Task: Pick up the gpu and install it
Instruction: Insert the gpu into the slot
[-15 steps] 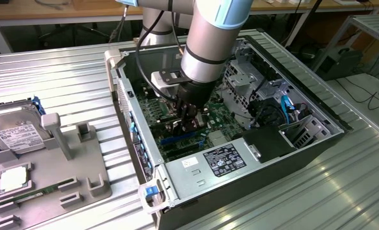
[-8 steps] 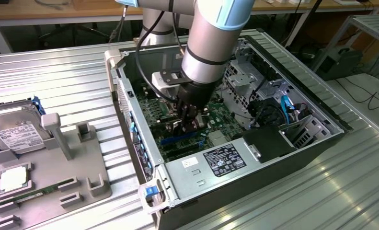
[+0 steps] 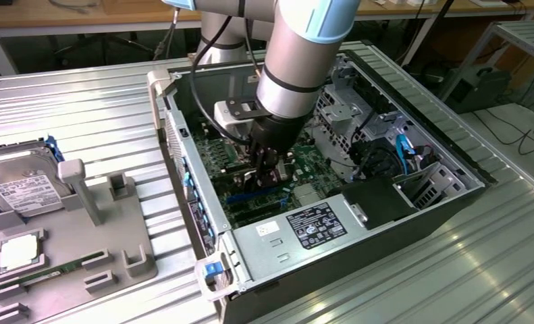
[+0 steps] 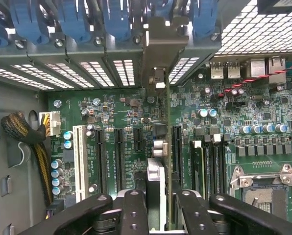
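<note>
Clamping the thin dark gpu card (image 4: pixel 156 185) edge-on, the tool (image 4: pixel 158 198) holds it above the green motherboard (image 4: pixel 121 117), apparently to meet a slot.

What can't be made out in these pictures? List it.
Wrist view: faces of the gpu, seen edge-on in the gripper; its connector edge, hidden beneath the card itself.
Exterior view: whether it meets the slot, blocked by the arm.
Exterior view: hard drive label text, too small.
</note>
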Robot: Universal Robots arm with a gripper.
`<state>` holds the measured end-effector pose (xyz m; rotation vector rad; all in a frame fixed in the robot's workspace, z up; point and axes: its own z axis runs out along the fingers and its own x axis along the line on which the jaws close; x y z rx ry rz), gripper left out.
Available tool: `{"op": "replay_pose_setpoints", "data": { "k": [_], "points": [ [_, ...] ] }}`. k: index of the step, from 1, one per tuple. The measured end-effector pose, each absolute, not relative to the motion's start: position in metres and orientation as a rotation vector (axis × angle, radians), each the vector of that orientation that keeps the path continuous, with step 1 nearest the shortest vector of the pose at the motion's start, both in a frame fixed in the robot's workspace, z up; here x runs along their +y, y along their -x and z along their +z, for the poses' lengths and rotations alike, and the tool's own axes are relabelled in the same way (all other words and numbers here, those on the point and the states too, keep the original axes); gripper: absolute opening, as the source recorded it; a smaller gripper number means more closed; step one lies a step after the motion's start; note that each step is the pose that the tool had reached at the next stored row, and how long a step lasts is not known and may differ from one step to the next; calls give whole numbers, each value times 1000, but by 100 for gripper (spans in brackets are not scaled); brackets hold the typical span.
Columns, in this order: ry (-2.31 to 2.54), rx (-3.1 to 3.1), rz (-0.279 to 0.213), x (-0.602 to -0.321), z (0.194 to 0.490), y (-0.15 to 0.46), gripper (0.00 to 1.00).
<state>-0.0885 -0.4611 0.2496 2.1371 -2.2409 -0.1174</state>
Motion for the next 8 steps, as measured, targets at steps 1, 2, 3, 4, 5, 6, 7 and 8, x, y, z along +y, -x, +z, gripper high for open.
{"op": "replay_pose_setpoints", "data": {
  "k": [1, 2, 3, 4, 5, 6, 7, 8],
  "points": [
    [-2137, -2241, -117, -461, 250, 88, 28],
    [-2137, -2241, -118, -461, 250, 88, 28],
    [-2137, -2241, -117, -461, 251, 88, 28],
    [-2137, -2241, -117, -461, 251, 88, 28],
    [-2137, -2241, -117, -461, 252, 88, 28],
    [-2137, -2241, -117, -461, 252, 88, 28],
    [-2137, -2241, -117, -461, 252, 88, 28],
    [-2137, -2241, -117, -461, 252, 88, 28]
  ]
}}
